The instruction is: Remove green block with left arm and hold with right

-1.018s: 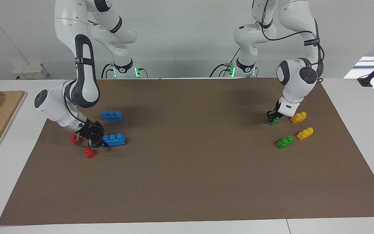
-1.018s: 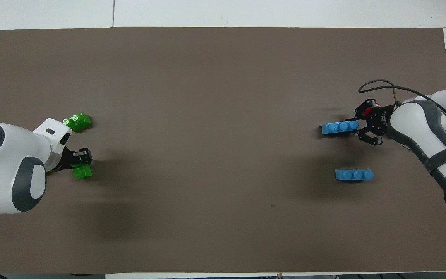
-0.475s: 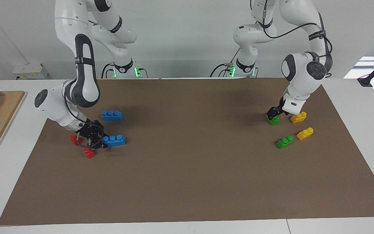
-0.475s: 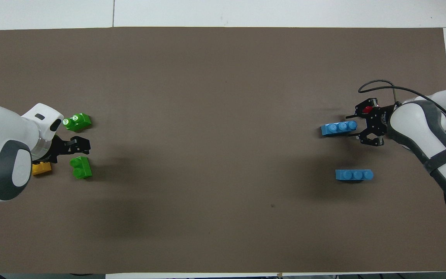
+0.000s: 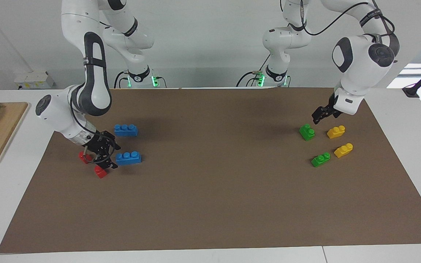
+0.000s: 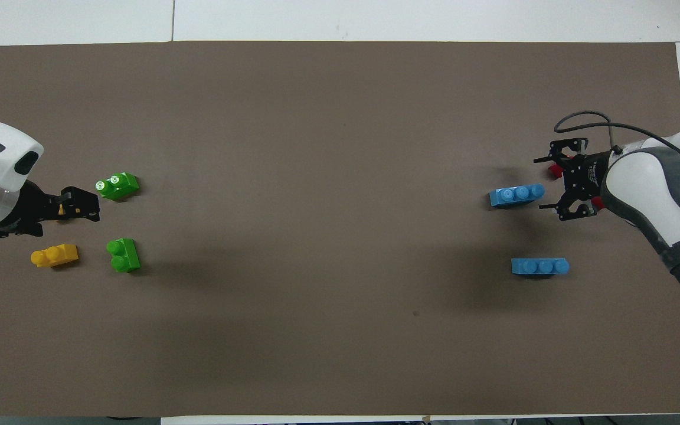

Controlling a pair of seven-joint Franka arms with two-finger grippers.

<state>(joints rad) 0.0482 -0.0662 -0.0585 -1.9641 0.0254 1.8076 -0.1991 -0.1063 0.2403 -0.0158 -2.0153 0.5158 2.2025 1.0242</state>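
Right arm low, left gripper above green block

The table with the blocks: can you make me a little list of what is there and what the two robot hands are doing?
green blocks: two; one on the mat just below the left end effector, the other farther from the robots
yellow blocks: two, beside the green ones
blue blocks: two, toward the right arm's end
red blocks: two, by the right end effector
left end effector: raised, open, holding nothing
right end effector: low over the red blocks, open, holding nothing
surface: brown mat
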